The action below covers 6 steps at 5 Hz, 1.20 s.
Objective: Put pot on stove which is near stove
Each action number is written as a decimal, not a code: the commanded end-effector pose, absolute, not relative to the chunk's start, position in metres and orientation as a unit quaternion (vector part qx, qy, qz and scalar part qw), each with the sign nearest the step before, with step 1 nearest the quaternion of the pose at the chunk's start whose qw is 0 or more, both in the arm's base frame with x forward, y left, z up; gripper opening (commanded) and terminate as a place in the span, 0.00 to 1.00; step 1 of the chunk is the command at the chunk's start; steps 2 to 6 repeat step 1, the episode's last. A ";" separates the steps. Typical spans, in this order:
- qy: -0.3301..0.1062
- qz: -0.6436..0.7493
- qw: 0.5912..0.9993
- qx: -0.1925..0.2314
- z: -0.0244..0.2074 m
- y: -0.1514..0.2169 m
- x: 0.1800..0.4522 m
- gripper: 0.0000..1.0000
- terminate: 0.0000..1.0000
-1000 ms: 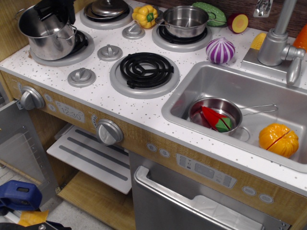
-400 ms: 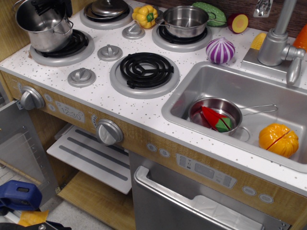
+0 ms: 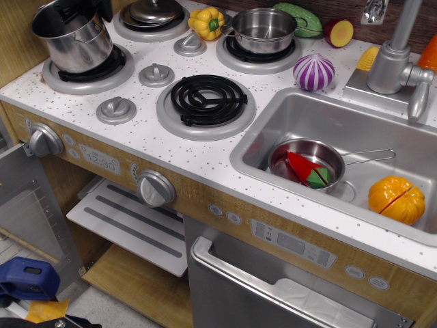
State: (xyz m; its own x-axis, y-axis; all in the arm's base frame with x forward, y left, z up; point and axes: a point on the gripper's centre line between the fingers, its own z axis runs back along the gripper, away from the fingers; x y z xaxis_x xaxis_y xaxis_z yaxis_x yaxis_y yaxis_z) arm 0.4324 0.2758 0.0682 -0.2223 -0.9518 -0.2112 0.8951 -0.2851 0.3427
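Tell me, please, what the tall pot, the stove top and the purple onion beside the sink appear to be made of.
The tall pot looks like polished steel: mirror-bright walls with sharp reflections. The stove top looks like painted wood or laminate, white with dark speckles, matte; its burner rings seem to be grey plastic. The purple onion is probably glossy moulded plastic, judging by its even shine and white stripes.

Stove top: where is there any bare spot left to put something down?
The front right burner is bare, as is the white strip between it and the sink. The back row is crowded: tall pot, lid, wide pot, toy vegetables.
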 end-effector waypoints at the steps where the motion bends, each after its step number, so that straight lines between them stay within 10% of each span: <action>1: -0.086 -0.774 0.586 0.226 0.105 0.272 0.437 1.00 1.00; 6: -0.086 -0.774 0.586 0.226 0.105 0.272 0.437 1.00 1.00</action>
